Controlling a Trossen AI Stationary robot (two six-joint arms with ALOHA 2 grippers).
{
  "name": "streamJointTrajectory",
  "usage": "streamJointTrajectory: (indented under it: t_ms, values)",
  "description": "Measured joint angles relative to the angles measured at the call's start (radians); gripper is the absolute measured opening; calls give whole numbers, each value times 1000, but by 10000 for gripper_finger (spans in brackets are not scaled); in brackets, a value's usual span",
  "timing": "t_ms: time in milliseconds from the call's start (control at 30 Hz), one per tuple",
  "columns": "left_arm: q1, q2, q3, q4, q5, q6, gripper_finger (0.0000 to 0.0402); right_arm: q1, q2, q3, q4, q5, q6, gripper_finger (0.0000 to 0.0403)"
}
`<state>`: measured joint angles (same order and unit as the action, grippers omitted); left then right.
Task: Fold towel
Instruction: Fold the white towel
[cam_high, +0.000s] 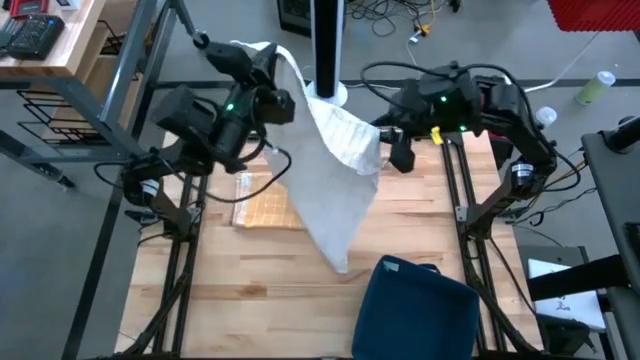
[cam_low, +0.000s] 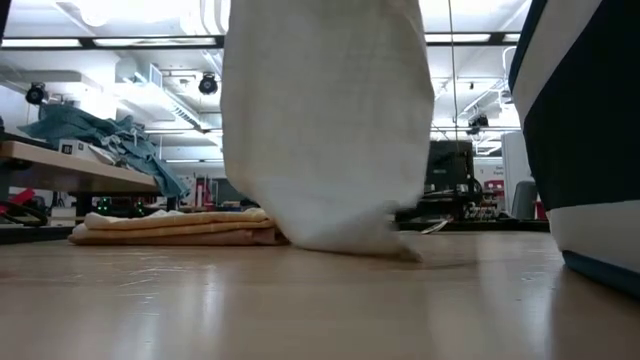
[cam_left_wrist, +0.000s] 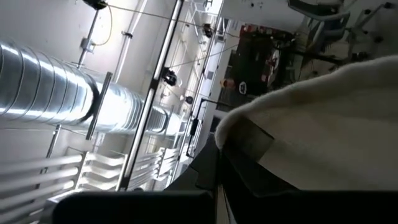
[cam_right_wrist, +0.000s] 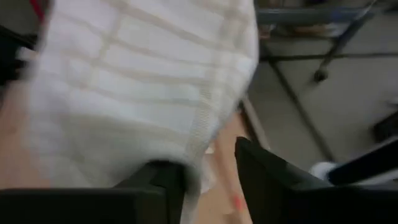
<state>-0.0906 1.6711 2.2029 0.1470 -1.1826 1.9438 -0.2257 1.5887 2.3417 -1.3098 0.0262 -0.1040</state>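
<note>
We've got the towel (cam_high: 335, 170) up in the air, hanging from our left hand (cam_high: 262, 62) at the far-left part of the counter (cam_high: 250, 300). That hand is clamped fully shut on the towel's top edge; in the left wrist view the cloth (cam_left_wrist: 323, 118) drapes straight over the dark fingers (cam_left_wrist: 249, 155).

From that pinch the towel slopes down toward the middle of the counter. Its lower corner (cam_low: 350, 235) just touches the counter top, per the low view.

Our right hand (cam_high: 400, 150) sits at the towel's right edge, far side of the counter, lower than the left one. Its fingers (cam_right_wrist: 267, 171) are parted, with a gap between them. The towel (cam_right_wrist: 137, 93) hangs right in front of and over the one finger, its hem in or just at the gap. We can't tell from the blur whether cloth is still pinched; it looks loose, not gripped.

Behind the hanging towel, on the counter's left half, lies a folded tan towel stack (cam_high: 265, 205), flat, not touching either hand. A dark blue bin (cam_high: 415, 310) sits at the near edge, to the right, well apart from both hands.
</note>
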Motion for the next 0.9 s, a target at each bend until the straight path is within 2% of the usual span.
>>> streamJointTrajectory:
  t_ms: [67,233,300,400,467,600,633,700,767,833,900]
  values:
    - [16,0,-4,0,-1,0,0,0,-4,1,-8,111,-46,137]
    - [59,-5,14,-1,-1,-3,0,-1,-7,0,-43,505,-156,152]
    - [78,-9,27,-1,5,-4,0,-1,-11,0,-46,525,-163,156]
    - [94,-15,39,-1,14,14,0,0,-10,1,-44,465,-152,160]
    - [102,-15,44,-4,17,30,0,7,-8,0,-44,478,-156,160]
    - [109,-15,47,-8,25,55,0,5,-11,3,-12,667,-172,158]
    - [110,-15,48,-8,31,60,0,4,-12,3,3,680,-159,158]
    - [111,-16,49,-7,50,63,0,4,-13,4,27,587,-115,160]
    - [113,-16,49,-7,62,64,0,7,-4,-4,52,392,-76,162]
    - [115,-13,49,-7,69,64,0,21,20,-34,86,241,-49,165]
    - [119,-10,49,-7,68,64,0,48,53,-90,127,187,-47,164]
